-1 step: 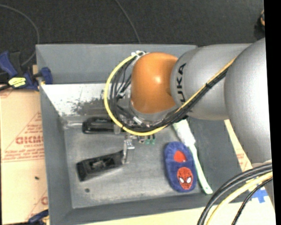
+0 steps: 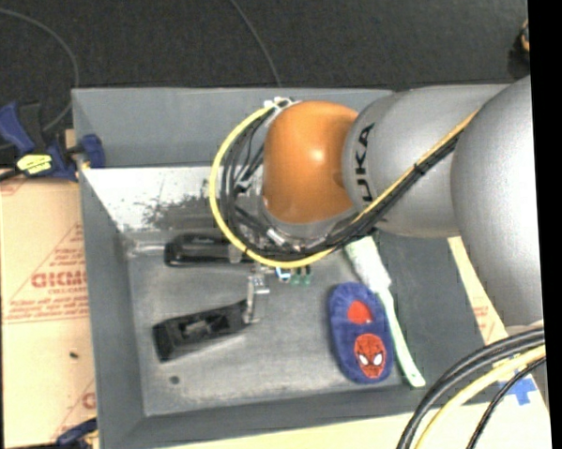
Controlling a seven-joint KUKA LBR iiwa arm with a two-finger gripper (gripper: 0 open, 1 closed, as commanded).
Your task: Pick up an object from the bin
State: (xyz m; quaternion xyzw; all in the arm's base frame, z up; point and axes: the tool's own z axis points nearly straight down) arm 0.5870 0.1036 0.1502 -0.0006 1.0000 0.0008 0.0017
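Beneath the arm (image 2: 419, 169), half-hidden black pincer fingers

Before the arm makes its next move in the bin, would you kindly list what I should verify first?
1. Pincer placed at a thing: no, it is at no object.
2. Pincer open or shut: cannot tell.
3. Black oblong piece lying free: no, it is one of the pincer's own fingers.
4. Second black piece clear: no, it is the pincer's other finger.
5. Blue Spider-Man slipper and white-and-green stick clear: ok, both lie to the view's right, away from the pincer.
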